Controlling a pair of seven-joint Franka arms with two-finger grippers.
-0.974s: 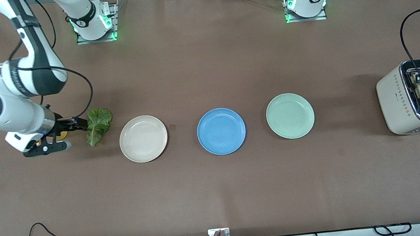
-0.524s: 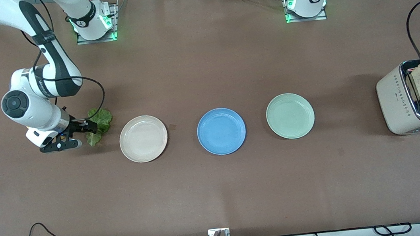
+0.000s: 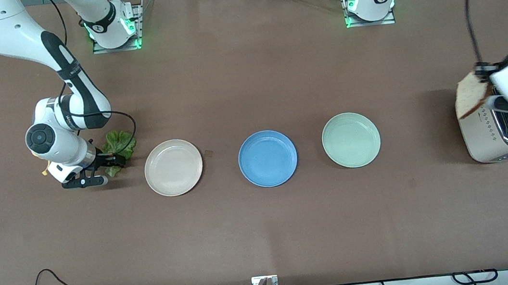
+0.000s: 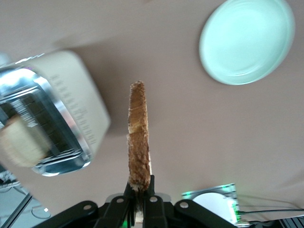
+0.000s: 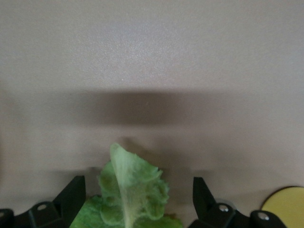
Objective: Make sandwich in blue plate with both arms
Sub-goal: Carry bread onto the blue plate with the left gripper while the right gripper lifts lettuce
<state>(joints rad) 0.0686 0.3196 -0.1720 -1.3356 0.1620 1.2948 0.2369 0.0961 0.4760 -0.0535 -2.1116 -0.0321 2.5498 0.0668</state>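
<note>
The left pincer (image 4: 141,204) is pinching a bread slice (image 4: 138,142) by its upper edge, holding it on edge above the toaster (image 3: 500,131) at the left arm's end of the bench (image 3: 265,238). A second slice (image 4: 19,145) sits in the toaster's slot. The blue plate (image 3: 267,158) lies bare in the middle of the row, with the mint-green plate (image 3: 350,140) between it and the toaster. So the plate lies toward the right arm's end from this pincer, and the slice, now standing upright, would have to be tipped flat to land in it.

The right pincer (image 5: 137,199) hangs low with its fingers (image 5: 71,192) spread on either side of the lettuce leaf (image 5: 128,190), not yet pressing it. The leaf lies on the bench beside the beige plate (image 3: 173,167), toward the right arm's end, its long axis running away from the pincer, midrib between the fingers. A yellow disc (image 5: 285,204) lies just beside it. The right arm is nearer the leaf, the left nearer the bread; the blue plate lies roughly midway between them.
</note>
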